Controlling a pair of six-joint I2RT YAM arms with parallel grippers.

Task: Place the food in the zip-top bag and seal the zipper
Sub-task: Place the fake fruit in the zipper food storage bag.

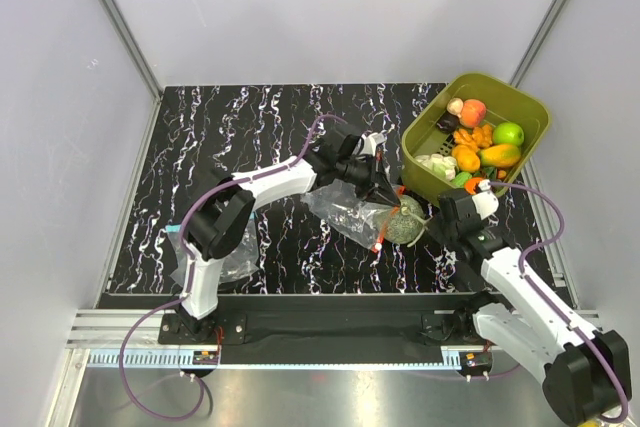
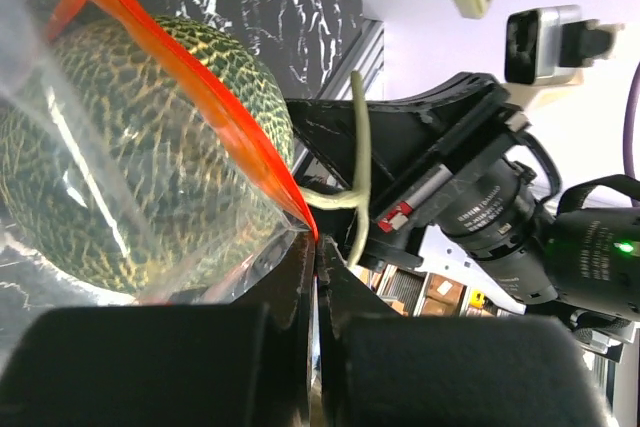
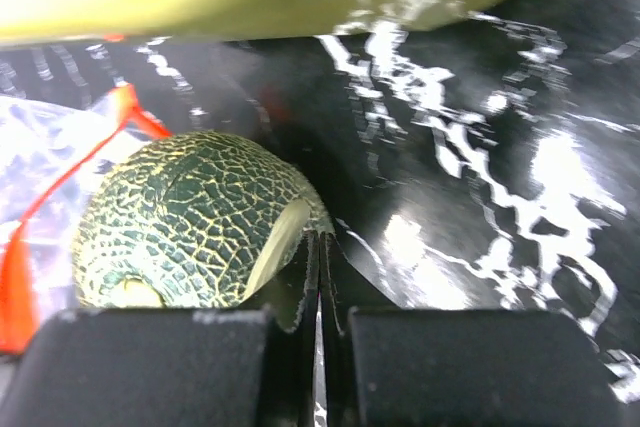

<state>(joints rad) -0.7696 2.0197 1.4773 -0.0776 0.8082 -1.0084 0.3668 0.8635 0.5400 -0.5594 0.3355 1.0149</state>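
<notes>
- zip-top bag [image 1: 335,209]: clear thin plastic film, crinkly, glossy
- zipper [image 2: 200,97]: smooth red-orange plastic strip, semi-translucent
- melon [image 3: 185,222]: grey-green, rough raised netting, matt
- tub [image 1: 428,125]: olive-green plastic, smooth, slight sheen
- table [image 1: 230,137]: black marble-look with white veins, glossy

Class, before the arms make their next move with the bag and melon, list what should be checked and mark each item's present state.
1. Left pincer shut on the zipper end: ok.
2. Right pincer shut on the melon stem: ok.
3. Melon fully inside the zip-top bag: not ok, it sits at the mouth.
4. Zipper sealed: not ok, mouth open.
5. Other food bagged: not ok, it lies in the tub.
</notes>
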